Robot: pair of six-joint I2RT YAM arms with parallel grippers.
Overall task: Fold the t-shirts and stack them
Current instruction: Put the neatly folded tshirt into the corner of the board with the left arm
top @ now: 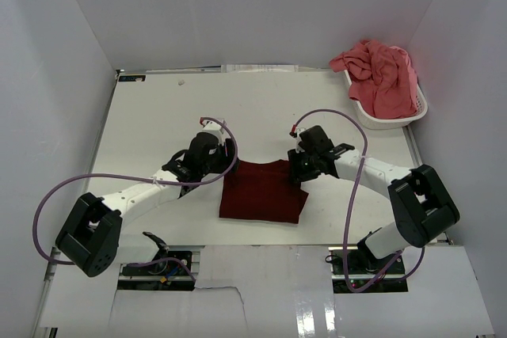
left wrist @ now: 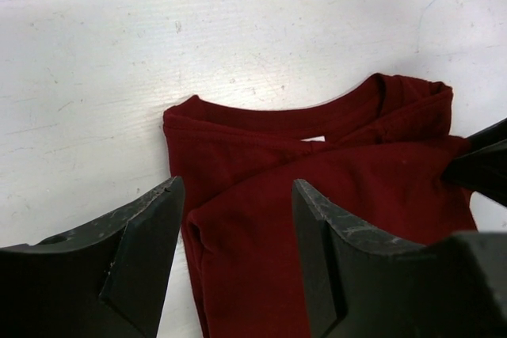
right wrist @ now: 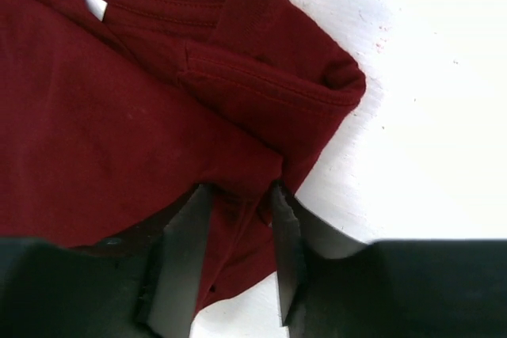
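— The left fingers hang released, straddling the maroon t-shirt at its left edge, mid-worktop.
— The right fingers are closing on its right edge. It looks mid-fold; next, the left must pinch too. The coral t-shirt waits in the basket.

The top camera looks down from the near side across the whole table; both wrist cameras sit close over the maroon t-shirt (seen in all three).
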